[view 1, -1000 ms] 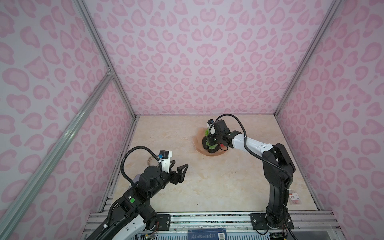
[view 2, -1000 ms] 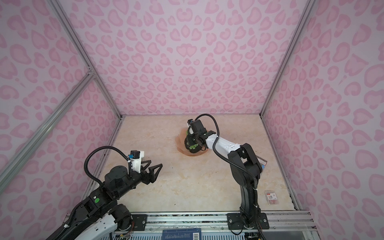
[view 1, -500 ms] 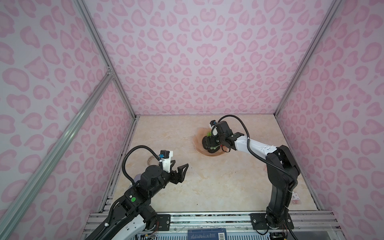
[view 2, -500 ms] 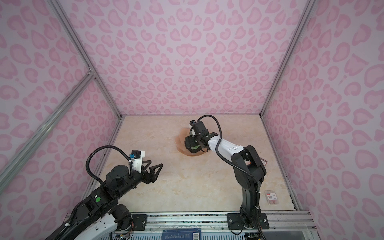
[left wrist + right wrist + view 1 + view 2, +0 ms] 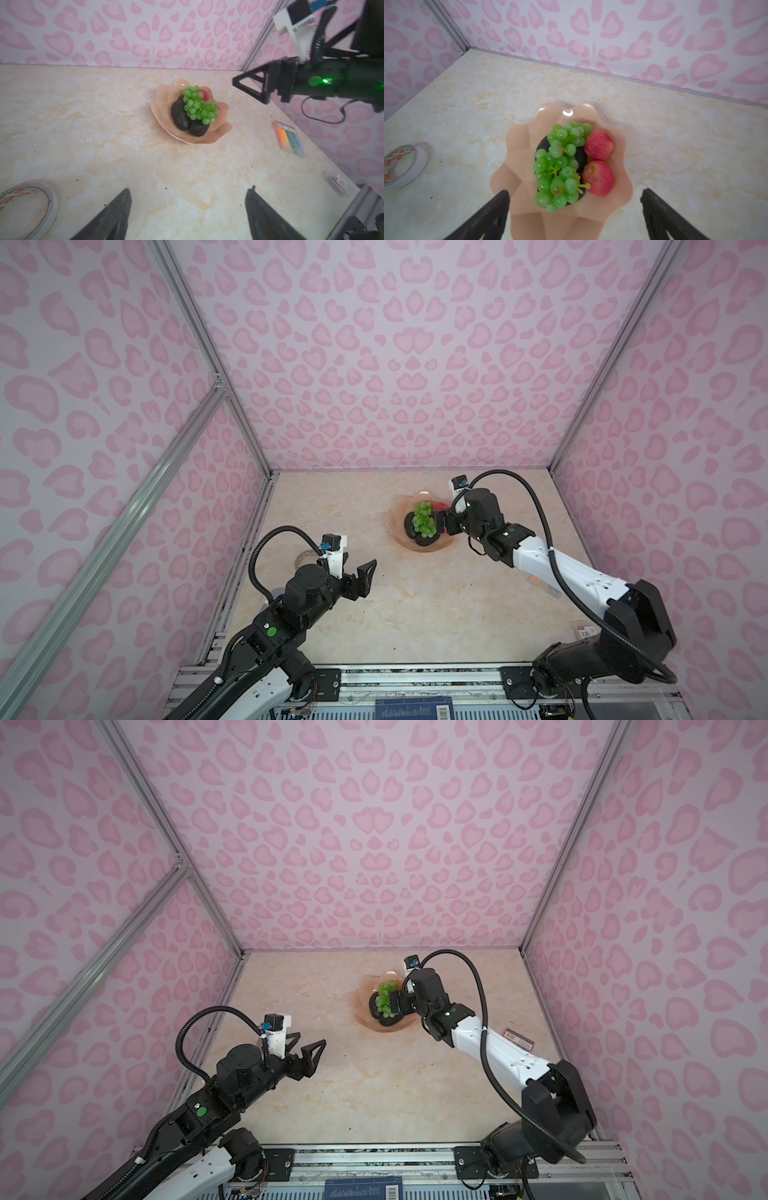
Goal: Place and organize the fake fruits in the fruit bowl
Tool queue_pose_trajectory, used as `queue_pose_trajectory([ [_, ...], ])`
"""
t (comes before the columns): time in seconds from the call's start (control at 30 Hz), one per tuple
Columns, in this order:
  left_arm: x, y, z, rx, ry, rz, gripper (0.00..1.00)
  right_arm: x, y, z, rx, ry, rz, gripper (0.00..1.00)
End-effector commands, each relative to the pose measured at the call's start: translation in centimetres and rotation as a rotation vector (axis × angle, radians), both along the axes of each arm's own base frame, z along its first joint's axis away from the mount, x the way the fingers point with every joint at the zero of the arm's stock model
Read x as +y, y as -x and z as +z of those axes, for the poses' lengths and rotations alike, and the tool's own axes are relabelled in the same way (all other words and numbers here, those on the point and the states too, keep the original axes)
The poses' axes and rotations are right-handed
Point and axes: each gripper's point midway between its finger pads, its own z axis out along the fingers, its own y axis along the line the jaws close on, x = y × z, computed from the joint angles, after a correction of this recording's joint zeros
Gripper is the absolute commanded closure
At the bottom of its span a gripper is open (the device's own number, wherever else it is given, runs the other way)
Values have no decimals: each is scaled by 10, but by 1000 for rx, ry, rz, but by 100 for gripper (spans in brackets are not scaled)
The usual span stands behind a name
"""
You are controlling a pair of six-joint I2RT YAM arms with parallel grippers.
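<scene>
Though close by the fruit bowl (image 5: 519, 133), right claw (image 5: 575, 192) wide apart, empty; left claw (image 5: 189, 189) likewise apart, empty.

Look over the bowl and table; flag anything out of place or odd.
Nothing stands out. The grapes lie on the avocados beside two red fruits, all inside the bowl. A tape ring and marker pack lie apart from it.

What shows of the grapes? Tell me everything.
The grapes are one bunch of glossy, translucent green balls on pale green stems, plastic by the look. The bunch lies on top of the dark avocados in the pink bowl, beside two red fruits.
</scene>
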Motion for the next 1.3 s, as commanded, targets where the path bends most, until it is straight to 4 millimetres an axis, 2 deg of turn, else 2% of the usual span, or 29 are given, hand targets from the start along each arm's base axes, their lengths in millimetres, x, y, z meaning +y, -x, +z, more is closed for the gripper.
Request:
queue_pose_trajectory([
  [0.0, 16, -27, 34, -157, -24, 152, 9, -61, 4, 8, -118, 47, -226, 1],
  [0.13, 37, -64, 41, -222, -123, 349, 4, -134, 25, -5, -145, 80, -434, 1],
  [0.23, 59, -90, 21, -222, -199, 485, 3, -168, 35, -20, -173, 92, -534, 1],
  [0.33, 90, -107, -13, -192, -228, 573, 3, -184, 37, -31, -219, 109, -583, 1],
  [0.43, 124, -109, -41, -204, -280, 636, 3, -195, 35, -47, -215, 181, -609, 1],
  [0.5, 145, -105, -51, -212, -242, 695, 3, -201, 34, -58, -216, 212, -624, 1],
  [0.6, 151, -107, -52, -242, -207, 681, 3, -206, 35, -70, -259, 202, -617, 1],
  [0.67, 155, -111, -61, -247, -234, 688, 3, -210, 36, -79, -275, 173, -613, 1],
  [0.83, 173, -131, -99, -122, -277, 719, 1, -214, 32, -82, -300, 179, -576, 1],
  [1.0, 188, -147, -99, -141, -293, 714, 3, -220, 31, -81, -331, 185, -588, 1],
  [1.07, 199, -153, -113, -120, -234, 717, 3, -223, 30, -83, -347, 184, -593, 1],
  [1.27, 200, -151, -117, -118, -223, 705, 3, -227, 24, -100, -362, 166, -611, 1],
])
